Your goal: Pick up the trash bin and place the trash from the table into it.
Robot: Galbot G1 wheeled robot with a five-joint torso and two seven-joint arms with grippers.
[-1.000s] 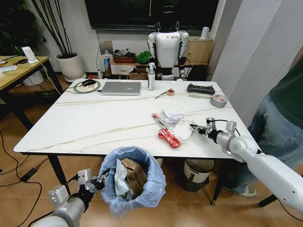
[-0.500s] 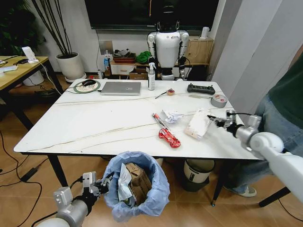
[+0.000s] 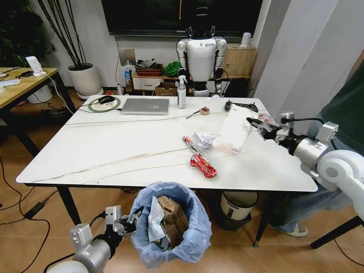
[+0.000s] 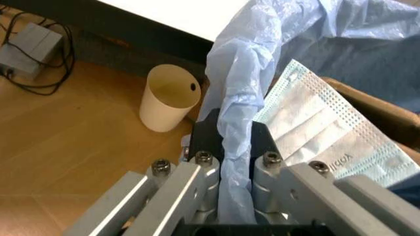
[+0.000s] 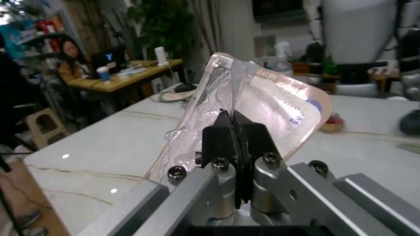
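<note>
From the head view, my right gripper [image 3: 254, 123] holds a thin clear plastic wrapper [image 3: 233, 131] lifted over the white veined table [image 3: 114, 148]. My left gripper [image 3: 132, 219] pinches the crinkled blue bag of the trash bin [image 3: 170, 227], below the table edge. In the left wrist view its fingers [image 4: 196, 169] squeeze the bag fold. In the right wrist view my pads [image 5: 220, 142] are closed on the glossy wrapper.

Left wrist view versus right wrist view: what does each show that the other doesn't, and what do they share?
Left wrist alone: the left gripper pinching the trash bin's blue bag, a face mask inside, and a cream cup on the floor. Right wrist alone: the right gripper clamped on a clear plastic wrapper above the table. Shared: each gripper is shut on something.
</note>
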